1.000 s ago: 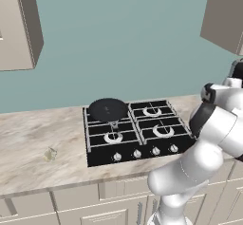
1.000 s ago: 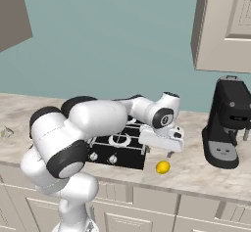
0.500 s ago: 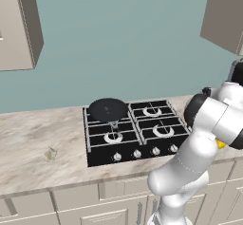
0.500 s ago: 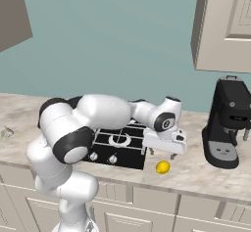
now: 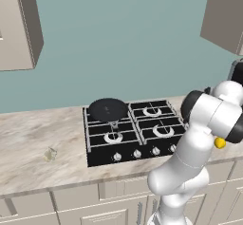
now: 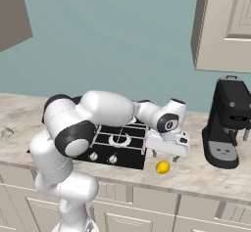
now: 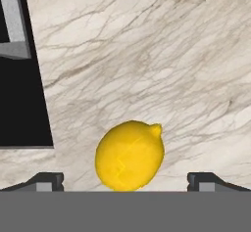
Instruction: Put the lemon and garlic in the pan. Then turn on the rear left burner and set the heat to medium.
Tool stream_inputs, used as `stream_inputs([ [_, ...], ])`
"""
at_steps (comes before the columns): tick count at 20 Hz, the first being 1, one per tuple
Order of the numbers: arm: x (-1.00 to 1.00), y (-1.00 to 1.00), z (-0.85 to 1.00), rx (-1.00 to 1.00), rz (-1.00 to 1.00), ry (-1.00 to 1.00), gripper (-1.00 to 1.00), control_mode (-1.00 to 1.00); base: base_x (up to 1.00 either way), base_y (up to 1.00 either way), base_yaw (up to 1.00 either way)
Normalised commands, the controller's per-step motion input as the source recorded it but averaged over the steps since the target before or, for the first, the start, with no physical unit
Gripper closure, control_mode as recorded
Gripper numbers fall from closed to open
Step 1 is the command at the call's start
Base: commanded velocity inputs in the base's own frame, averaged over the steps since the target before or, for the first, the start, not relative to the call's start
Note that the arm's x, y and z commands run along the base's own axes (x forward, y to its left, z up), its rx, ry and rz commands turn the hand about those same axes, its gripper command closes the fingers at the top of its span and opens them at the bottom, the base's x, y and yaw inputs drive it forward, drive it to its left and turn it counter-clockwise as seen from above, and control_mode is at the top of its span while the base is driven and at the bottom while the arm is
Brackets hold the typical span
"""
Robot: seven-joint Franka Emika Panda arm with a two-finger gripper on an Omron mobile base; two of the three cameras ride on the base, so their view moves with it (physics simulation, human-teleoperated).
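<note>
Fingertips (image 7: 48,181) stand wide apart and hold nothing, with the lemon (image 7: 129,155) lying between them on the marble counter (image 7: 147,55), just ahead of the gripper (image 6: 165,154). Off to one side of the fingers sits the cooktop (image 6: 117,145), and the pan (image 5: 108,109) rests empty on its rear left burner. Well beyond that lies the garlic (image 5: 49,154). By my reading nothing is done yet: both items and the knob remain.

The tool (image 6: 165,156) has dropped lower and closer over the lemon (image 6: 163,167).
</note>
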Motion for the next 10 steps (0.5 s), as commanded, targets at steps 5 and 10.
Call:
stream_inputs([
  [5,-0.18,0.0,-0.05,0.0,0.0,0.0,-1.0,-1.0,0.0,0.0,0.0],
  [10,0.05,0.0,-0.18,0.0,0.0,0.0,-1.0,-1.0,0.0,0.0,0.0],
])
